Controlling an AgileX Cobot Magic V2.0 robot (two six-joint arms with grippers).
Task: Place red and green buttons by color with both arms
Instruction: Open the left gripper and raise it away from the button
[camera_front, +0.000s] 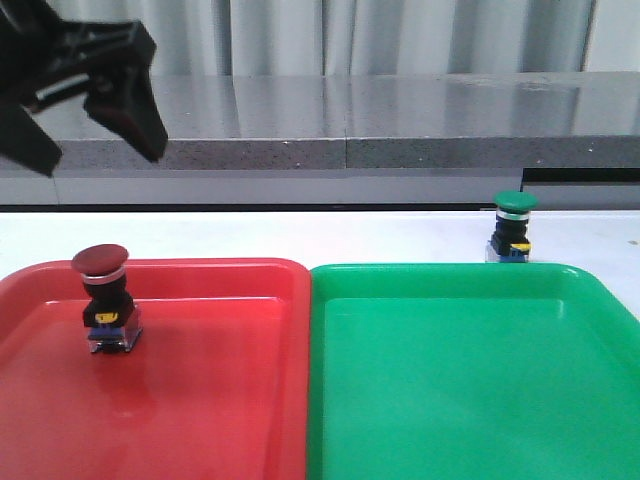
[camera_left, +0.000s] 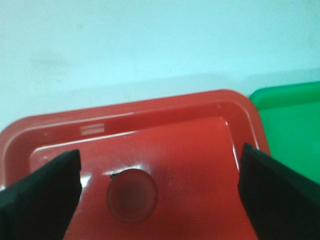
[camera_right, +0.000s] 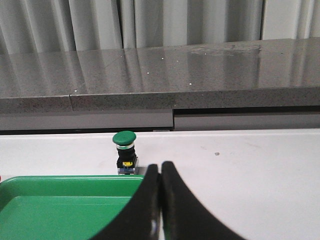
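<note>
Two buttons are in view, and only one sits where its colour belongs. The red button (camera_front: 103, 298) stands upright inside the red tray (camera_front: 200, 400), near its back left corner. The green button (camera_front: 513, 228) stands upright on the white table (camera_front: 300, 235), just behind the far rim of the green tray (camera_front: 470, 390), not in it.

The left gripper (camera_front: 100, 120) hangs high above the red tray with its fingers spread apart and empty; its wrist view looks straight down on the red cap between them. The right gripper (camera_right: 161, 200) has its fingers pressed together and holds nothing; the green button lies ahead of it, beyond the tray rim.

Judged risks from this state:
- Closed fingers on approach would push the green button over or away; they need to open first.
- The cap is round and wider than the body, so a grip taken on the cap alone may slip.
- A low carry could catch the base on the green tray's rim.
- Any descent by the left arm could topple the button already placed.
</note>
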